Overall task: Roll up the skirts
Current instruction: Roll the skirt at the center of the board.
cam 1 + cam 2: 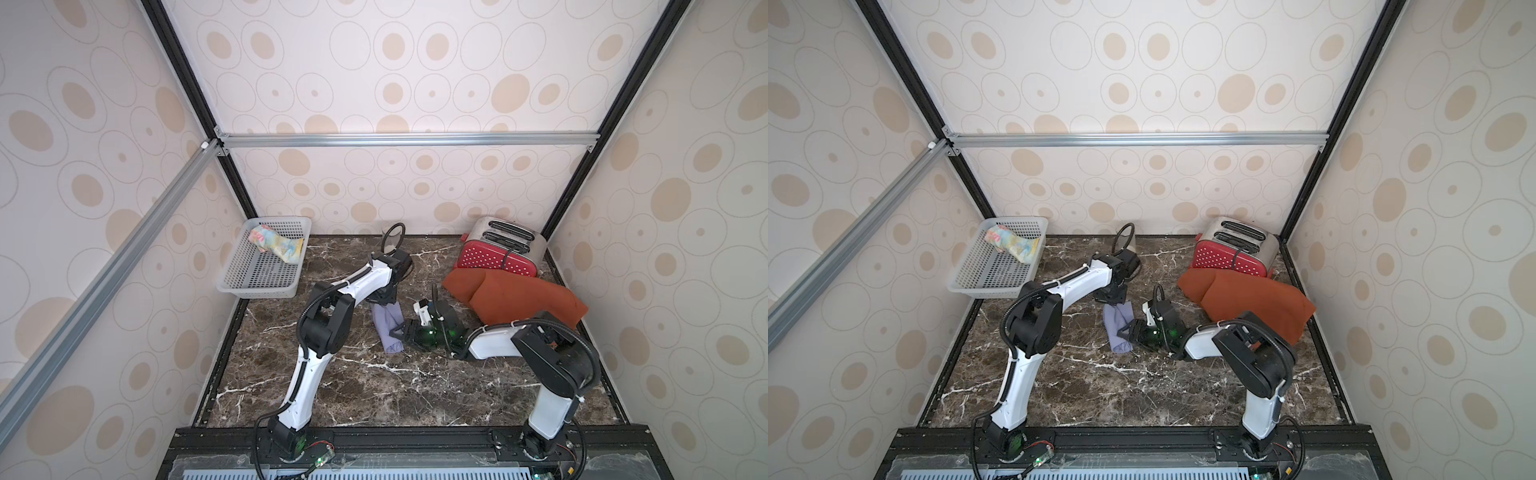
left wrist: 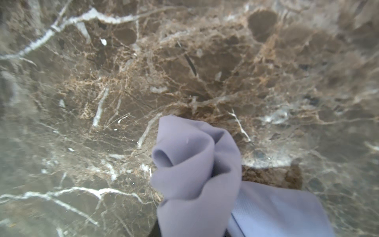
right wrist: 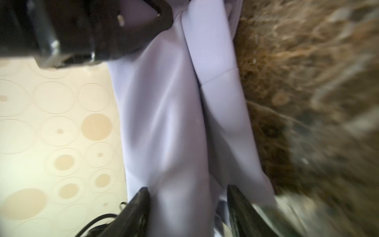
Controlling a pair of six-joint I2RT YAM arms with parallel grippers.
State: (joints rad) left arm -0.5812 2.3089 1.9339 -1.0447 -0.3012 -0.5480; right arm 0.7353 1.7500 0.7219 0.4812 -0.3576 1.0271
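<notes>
Three skirts, one of each. The floral skirt (image 1: 277, 244) sits bundled in the single white basket (image 1: 232, 274), rear left. The rust-orange skirt (image 1: 523, 301) lies loose and unrolled at rear right, touching the single red toaster (image 1: 494, 259). The lavender skirt (image 1: 390, 330) is a narrow rolled strip mid worktop (image 1: 374, 395). Both arms are on that one. Left jaws are pinching its far end. Right jaws are spread, with one fingertip (image 3: 141, 205) on each side of the roll's near end, not clamping. Wrist views are blurred.
</notes>
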